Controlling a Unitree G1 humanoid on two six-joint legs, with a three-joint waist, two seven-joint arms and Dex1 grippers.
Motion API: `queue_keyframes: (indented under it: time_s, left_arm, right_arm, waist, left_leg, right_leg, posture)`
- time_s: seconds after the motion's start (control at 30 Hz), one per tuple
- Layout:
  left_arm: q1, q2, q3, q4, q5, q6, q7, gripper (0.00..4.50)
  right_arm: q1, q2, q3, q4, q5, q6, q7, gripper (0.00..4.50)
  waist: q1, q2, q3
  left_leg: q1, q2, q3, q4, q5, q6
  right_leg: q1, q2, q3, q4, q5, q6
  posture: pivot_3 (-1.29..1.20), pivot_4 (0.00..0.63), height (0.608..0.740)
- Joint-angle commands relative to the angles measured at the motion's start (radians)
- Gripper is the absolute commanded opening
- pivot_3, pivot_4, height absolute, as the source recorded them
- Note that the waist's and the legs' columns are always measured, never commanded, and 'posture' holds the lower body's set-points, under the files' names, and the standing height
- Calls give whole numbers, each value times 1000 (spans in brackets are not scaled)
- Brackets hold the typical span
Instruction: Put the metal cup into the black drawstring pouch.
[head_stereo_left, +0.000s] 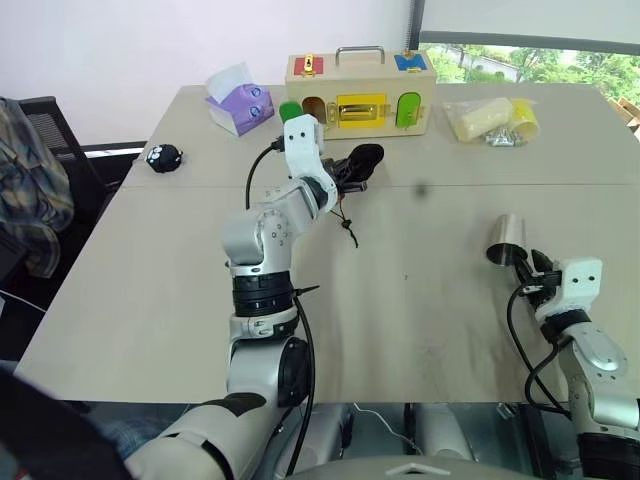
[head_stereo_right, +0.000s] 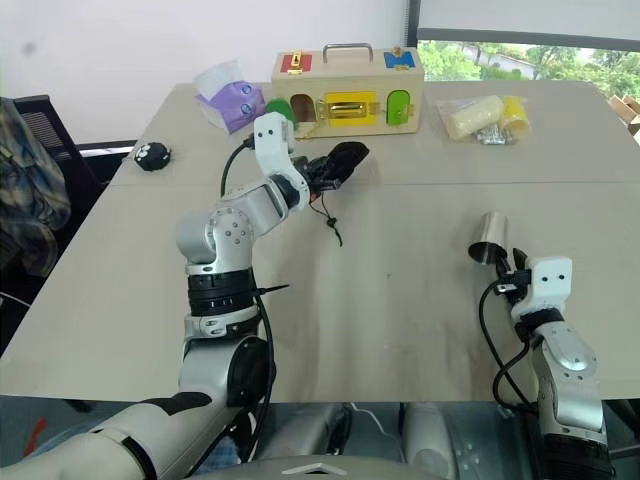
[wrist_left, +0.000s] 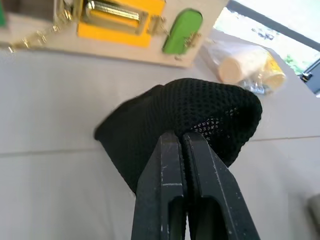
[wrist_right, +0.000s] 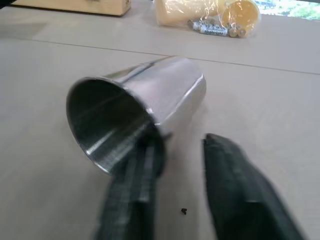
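Table (head_stereo_left: 420, 300), beige, spans the view. At its far edge stands a wooden box (head_stereo_left: 360, 92) with coloured doors and a metal handle; beside it lie a purple tissue pack (head_stereo_left: 240, 105) and a bag of yellow items (head_stereo_left: 495, 120). The left gripper (head_stereo_left: 345, 172) is raised above the table near the box, its fingers (wrist_left: 185, 190) pressed together on the black mesh pouch (wrist_left: 200, 120), whose cord (head_stereo_left: 349, 228) dangles below. The cup (wrist_right: 135, 110) is tipped over near the right edge, rim toward the right gripper (wrist_right: 177, 150). One finger of that gripper meets the rim; the other stands apart, beside the cup. A small black toy (head_stereo_left: 163, 157) sits far left.
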Motion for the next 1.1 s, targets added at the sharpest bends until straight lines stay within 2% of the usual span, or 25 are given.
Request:
queue_keyframes:
  time_s: [0.03,0.3,0.43,0.63,0.73,1.1]
  left_arm:
    - [-35,-7,30,-54,-56,28,31,0]
    - [-29,-14,24,-50,-109,44,47,0]
    - [-25,-11,12,-45,-116,38,47,0]
    - [-12,-5,-19,-51,-128,45,30,0]
    - [0,-5,-34,-70,-154,67,11,0]
    - [51,28,-72,-150,-257,112,-72,0]
  right_arm:
    - [-6,3,-18,-12,16,-14,-5,57]
    - [-31,12,-13,3,21,-53,0,57]
    - [-48,15,69,-193,160,-11,135,57]
    - [-145,0,189,-395,263,171,157,57]
    - [-179,-15,225,-395,250,230,153,57]
    - [-235,-16,249,-284,197,201,193,57]
  waist:
    - [0,0,0]
    - [-1,0,0]
    - [-4,0,0]
    - [-7,0,0]
    - [1,0,0]
    - [-4,0,0]
  left_leg:
    - [0,0,0,0,0,0]
    - [0,0,0,0,0,-1]
    - [0,0,1,0,0,-1]
    - [-1,1,0,0,-1,-1]
    - [-1,1,0,0,-1,-2]
    - [-7,1,0,1,-1,-2]
  right_leg:
    - [0,0,0,0,0,0]
    - [0,0,1,0,0,0]
    - [0,1,1,0,0,0]
    - [-2,2,2,1,0,0]
    - [-2,2,2,0,0,0]
    - [-9,2,2,1,0,0]
  posture:
    - [0,150,710]
    - [0,150,710]
    - [0,150,710]
    - [0,150,710]
    - [0,150,710]
    - [0,150,710]
